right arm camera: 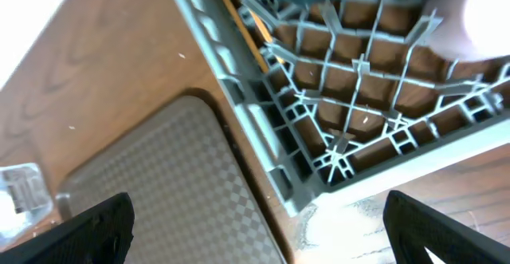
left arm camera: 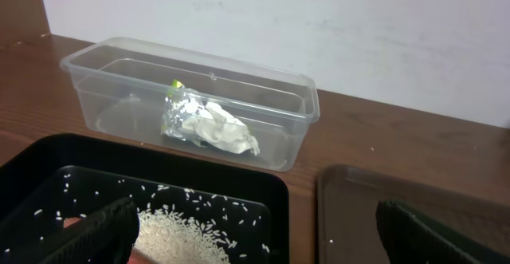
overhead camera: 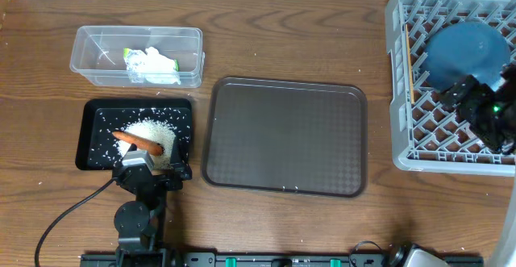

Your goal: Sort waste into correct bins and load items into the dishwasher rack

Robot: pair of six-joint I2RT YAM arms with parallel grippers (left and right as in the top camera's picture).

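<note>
The black tray point(overhead camera: 89, 130) holds a heap of rice point(overhead camera: 151, 131) with an orange carrot point(overhead camera: 139, 142) lying on it. Behind it, the clear tub point(overhead camera: 97, 53) contains a crumpled piece of foil and a yellow-green wrapper point(overhead camera: 129, 56). My left gripper point(overhead camera: 155, 168) hovers open at the black tray's front edge, empty; its wrist view shows the rice point(left arm camera: 179, 236) and the foil point(left arm camera: 211, 128). The grey rack point(overhead camera: 399, 73) carries a teal bowl point(overhead camera: 468, 53) and a thin chopstick point(overhead camera: 412, 65). My right gripper point(overhead camera: 461, 96) is open over the rack with nothing held.
A brown serving tray point(overhead camera: 282, 134) with a few stray grains lies between the black tray and the rack. In the right wrist view the rack's corner point(right arm camera: 263, 136) sits beside that tray point(right arm camera: 159, 184). A black cable point(overhead camera: 64, 214) trails at the front left.
</note>
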